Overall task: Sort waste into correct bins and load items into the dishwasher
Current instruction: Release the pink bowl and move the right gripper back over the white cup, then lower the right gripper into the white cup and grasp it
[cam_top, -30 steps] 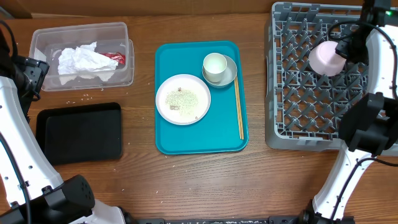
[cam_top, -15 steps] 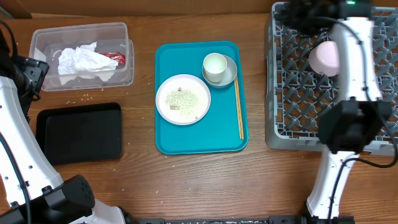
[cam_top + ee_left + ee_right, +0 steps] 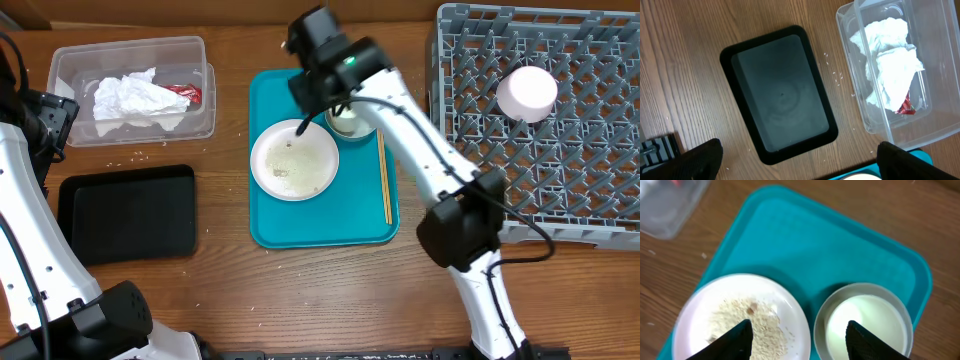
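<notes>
My right gripper [image 3: 800,341] hangs open over the teal tray, its fingers astride the gap between a white plate [image 3: 740,317] strewn with rice and a white cup [image 3: 867,325] that sits in a grey bowl [image 3: 368,122]. It holds nothing. From overhead the right gripper [image 3: 320,118] partly hides the cup. Chopsticks [image 3: 384,180] lie along the tray's right side. A pale-pink round dish [image 3: 527,92] rests upside down in the grey dish rack [image 3: 480,200]. My left gripper [image 3: 800,162] is wide open and empty above the black tray [image 3: 782,95]. The clear tub [image 3: 935,115] holds a napkin [image 3: 890,60] and a red wrapper [image 3: 906,106].
The teal serving tray [image 3: 275,225] lies mid-table. Loose rice grains [image 3: 140,156] dot the wood between the tub and the black tray [image 3: 128,212]. The rack fills the right side, and my right arm stretches from it across to the tray.
My right gripper let go of the pale-pink dish in the rack, opened, and swung left to above the plate and cup. The left arm has not moved.
</notes>
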Controlling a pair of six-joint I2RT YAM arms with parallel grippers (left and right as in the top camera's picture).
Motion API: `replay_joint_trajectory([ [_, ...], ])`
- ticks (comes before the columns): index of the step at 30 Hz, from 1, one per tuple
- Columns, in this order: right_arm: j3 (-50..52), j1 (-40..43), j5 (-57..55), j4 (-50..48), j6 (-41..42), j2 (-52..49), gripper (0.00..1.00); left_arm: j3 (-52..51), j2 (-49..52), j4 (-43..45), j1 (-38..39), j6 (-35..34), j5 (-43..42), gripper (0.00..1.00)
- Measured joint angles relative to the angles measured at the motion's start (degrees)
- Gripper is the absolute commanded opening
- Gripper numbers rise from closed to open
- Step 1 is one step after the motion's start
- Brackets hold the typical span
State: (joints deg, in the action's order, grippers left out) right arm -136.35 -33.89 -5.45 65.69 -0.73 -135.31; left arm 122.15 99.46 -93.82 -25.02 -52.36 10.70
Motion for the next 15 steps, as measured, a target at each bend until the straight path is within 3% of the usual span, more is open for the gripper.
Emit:
replay_joint_trajectory([
  [3,0.2,-0.72,-3.15,1.29,1.31,-1.57,0.49,0.0,0.0,0.0,0.0,0.0,-0.02,1.0],
  [15,0.22,3.19,-3.91,2.84,9.94,-3.69,0.47,0.0,-0.02,0.0,0.0,0.0,0.0,1.0],
])
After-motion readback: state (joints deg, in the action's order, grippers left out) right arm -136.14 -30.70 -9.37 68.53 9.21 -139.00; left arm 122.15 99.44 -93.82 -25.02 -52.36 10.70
